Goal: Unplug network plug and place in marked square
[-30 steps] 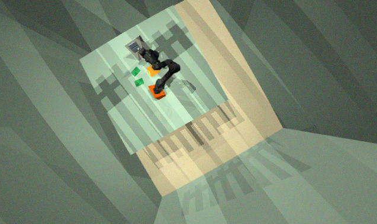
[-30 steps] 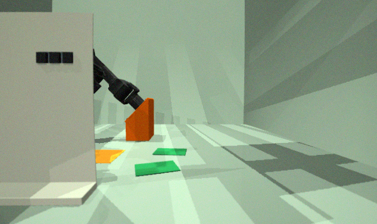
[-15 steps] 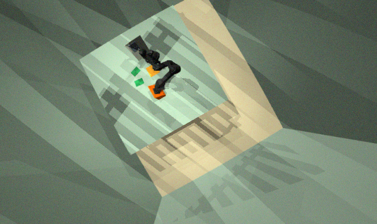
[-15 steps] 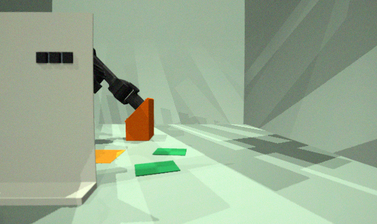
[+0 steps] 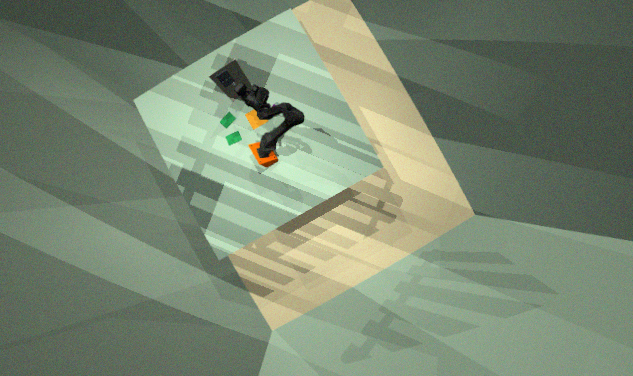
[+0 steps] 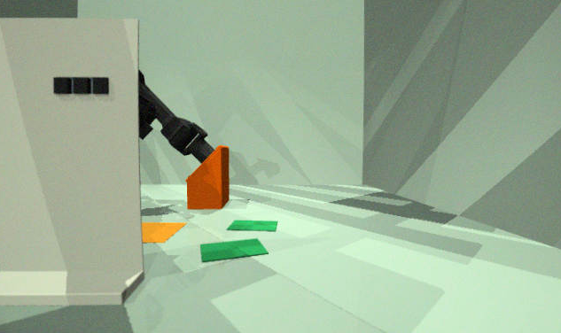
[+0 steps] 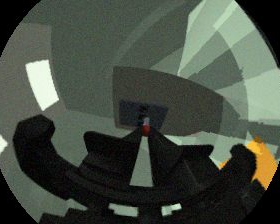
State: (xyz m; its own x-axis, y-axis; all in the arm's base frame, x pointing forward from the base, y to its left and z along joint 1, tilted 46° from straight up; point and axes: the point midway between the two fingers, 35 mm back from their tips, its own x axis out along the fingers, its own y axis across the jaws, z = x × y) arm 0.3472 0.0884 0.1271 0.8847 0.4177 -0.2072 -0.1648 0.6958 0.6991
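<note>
My gripper (image 7: 145, 128) is shut on the small plug (image 7: 146, 121), which shows grey and red between the fingertips. The plug is held in front of the upright panel (image 5: 240, 74) (image 6: 68, 186) (image 7: 196, 107) and looks clear of the dark socket block (image 5: 225, 78) (image 7: 159, 115). The tab on the plug is too small to make out. A flat orange square (image 5: 255, 119) (image 6: 163, 232) (image 7: 265, 167) lies on the table, beneath the arm in the top view. The panel hides the gripper in the exterior view.
Two flat green patches (image 5: 227, 120) (image 6: 234, 251) lie beside the orange square. The orange arm base (image 5: 265, 159) (image 6: 206, 190) stands beyond them from the panel. Three black blocks (image 6: 81, 85) stick out of the panel's back. Striped shadows cross the scene.
</note>
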